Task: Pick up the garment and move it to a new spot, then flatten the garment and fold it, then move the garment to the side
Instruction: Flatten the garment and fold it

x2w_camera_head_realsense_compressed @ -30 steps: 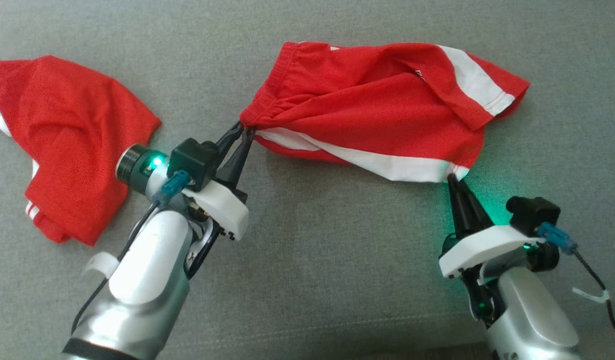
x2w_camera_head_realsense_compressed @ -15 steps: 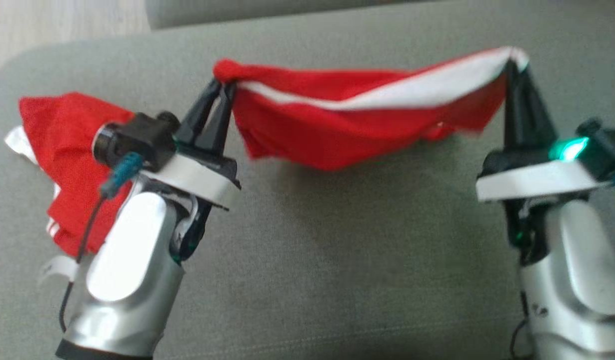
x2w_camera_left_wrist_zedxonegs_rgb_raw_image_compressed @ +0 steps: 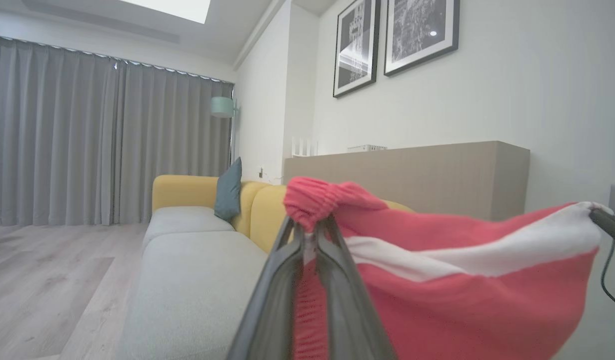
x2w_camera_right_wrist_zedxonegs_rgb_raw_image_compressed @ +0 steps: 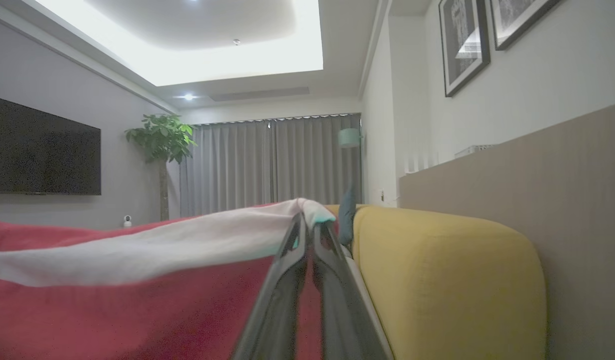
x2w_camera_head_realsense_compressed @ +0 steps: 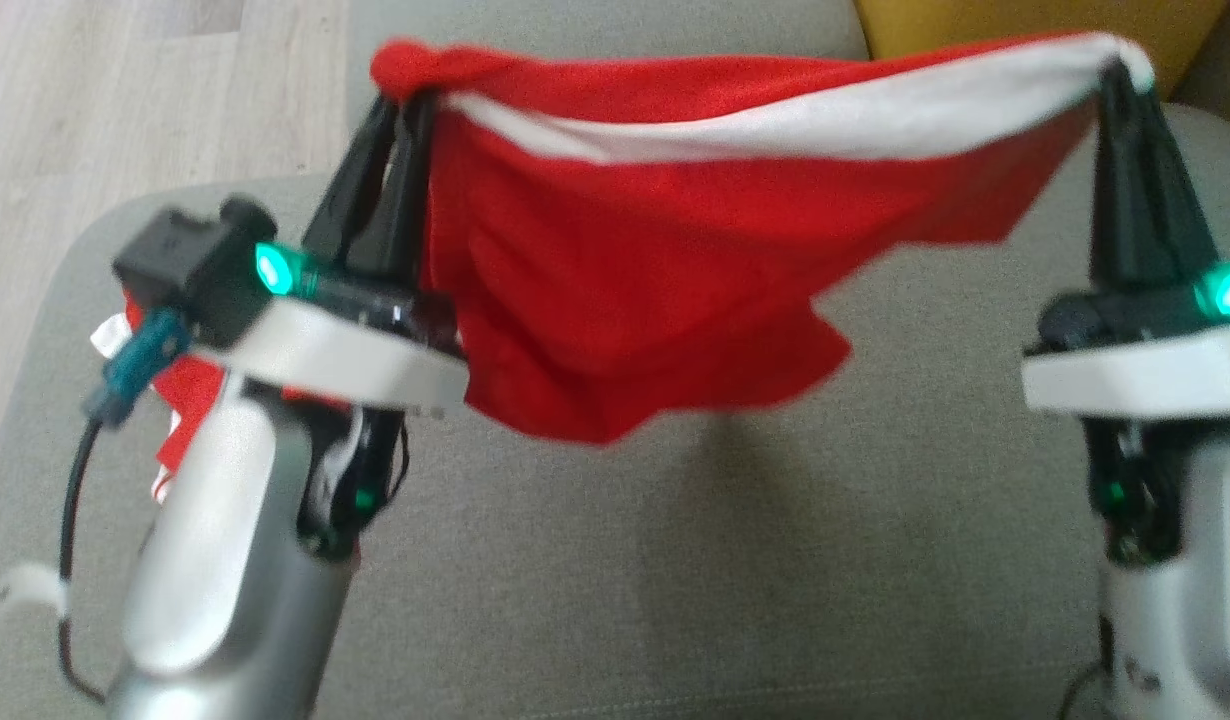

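The garment (x2w_camera_head_realsense_compressed: 625, 260) is a pair of red shorts with a white side stripe, hanging in the air between my two grippers above the grey sofa seat (x2w_camera_head_realsense_compressed: 775, 560). My left gripper (x2w_camera_head_realsense_compressed: 400, 95) is shut on the bunched waistband corner (x2w_camera_left_wrist_zedxonegs_rgb_raw_image_compressed: 317, 200). My right gripper (x2w_camera_head_realsense_compressed: 1115, 65) is shut on the white-striped hem corner (x2w_camera_right_wrist_zedxonegs_rgb_raw_image_compressed: 307, 207). The stripe runs taut along the top edge while the red cloth sags below in loose folds, clear of the seat. In the left wrist view the right gripper's fingertip (x2w_camera_left_wrist_zedxonegs_rgb_raw_image_compressed: 607, 225) shows at the far right, holding the stripe's end.
A second red and white garment (x2w_camera_head_realsense_compressed: 180, 390) lies on the seat behind my left forearm. Wooden floor (x2w_camera_head_realsense_compressed: 125, 100) lies beyond the seat's left edge. A yellow sofa back (x2w_camera_right_wrist_zedxonegs_rgb_raw_image_compressed: 447, 280) stands to the right, with a wooden ledge and wall behind it.
Both grippers have risen with the garment, lifting it off the seat until it hangs free. The head camera has tilted, so the floor and yellow backrest have come into view.
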Robot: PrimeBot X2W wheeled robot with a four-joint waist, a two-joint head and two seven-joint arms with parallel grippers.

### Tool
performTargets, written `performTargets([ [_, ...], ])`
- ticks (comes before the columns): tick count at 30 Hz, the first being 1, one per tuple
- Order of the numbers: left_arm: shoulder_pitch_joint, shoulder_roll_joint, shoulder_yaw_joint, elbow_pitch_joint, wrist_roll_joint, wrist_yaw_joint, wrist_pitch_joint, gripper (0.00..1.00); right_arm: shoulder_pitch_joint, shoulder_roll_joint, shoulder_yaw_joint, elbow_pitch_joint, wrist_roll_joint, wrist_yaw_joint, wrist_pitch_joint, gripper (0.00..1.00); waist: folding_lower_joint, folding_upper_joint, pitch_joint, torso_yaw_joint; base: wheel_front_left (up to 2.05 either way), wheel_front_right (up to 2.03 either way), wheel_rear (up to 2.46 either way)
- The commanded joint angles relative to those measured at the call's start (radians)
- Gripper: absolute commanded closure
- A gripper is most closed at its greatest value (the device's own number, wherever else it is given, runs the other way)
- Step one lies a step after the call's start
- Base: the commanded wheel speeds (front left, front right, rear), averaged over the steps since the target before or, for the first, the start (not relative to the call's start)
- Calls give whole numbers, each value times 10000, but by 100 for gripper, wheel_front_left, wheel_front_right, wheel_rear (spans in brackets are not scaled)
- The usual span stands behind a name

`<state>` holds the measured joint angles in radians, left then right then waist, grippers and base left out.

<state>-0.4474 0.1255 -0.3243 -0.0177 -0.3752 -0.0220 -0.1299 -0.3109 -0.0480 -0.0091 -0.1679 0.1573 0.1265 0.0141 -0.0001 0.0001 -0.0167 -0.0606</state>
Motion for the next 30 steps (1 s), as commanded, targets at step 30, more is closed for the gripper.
performTargets([
  [30,-7263,1192,923,2207,-963,-807,2446,100,-8190,-605,75,3393,-1265,42,596,100,1,-1,5127,-637,0,0,0],
])
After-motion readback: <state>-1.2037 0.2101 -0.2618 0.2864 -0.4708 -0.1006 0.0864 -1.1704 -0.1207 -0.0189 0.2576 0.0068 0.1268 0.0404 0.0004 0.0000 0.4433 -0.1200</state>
